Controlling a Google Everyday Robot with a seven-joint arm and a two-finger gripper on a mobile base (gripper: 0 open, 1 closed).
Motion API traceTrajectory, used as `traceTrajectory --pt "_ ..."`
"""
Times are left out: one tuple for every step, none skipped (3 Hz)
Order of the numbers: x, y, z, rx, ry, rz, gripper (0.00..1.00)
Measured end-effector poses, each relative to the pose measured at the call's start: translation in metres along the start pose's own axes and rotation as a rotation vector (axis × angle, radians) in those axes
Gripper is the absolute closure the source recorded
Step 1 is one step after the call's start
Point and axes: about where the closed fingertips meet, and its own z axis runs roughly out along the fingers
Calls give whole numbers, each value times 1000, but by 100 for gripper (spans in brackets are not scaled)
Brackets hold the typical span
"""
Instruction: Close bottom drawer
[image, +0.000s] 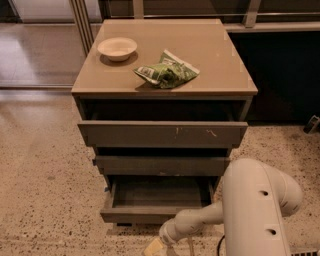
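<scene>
The bottom drawer (150, 215) is the lowest of three grey-brown drawers in a low cabinet. It is pulled out, and its shallow box interior is empty. The middle drawer (161, 164) sticks out slightly. The top drawer (162, 133), with pale scratch marks, sticks out further. My white arm (255, 210) reaches in from the lower right. The gripper (156, 247) is at the bottom edge of the view, just in front of and below the bottom drawer's front, mostly cut off.
On the cabinet top (210, 55) sit a small white bowl (117, 48) and a crumpled green snack bag (167, 73). Speckled floor (45, 185) lies to the left. A dark wall panel (280, 75) stands to the right.
</scene>
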Motion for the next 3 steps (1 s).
traceTrajectory --pt "0 0 0 0 0 0 0" --pt "-4 -7 4 9 -19 11 0" --pt "-14 -18 14 13 -45 23 0"
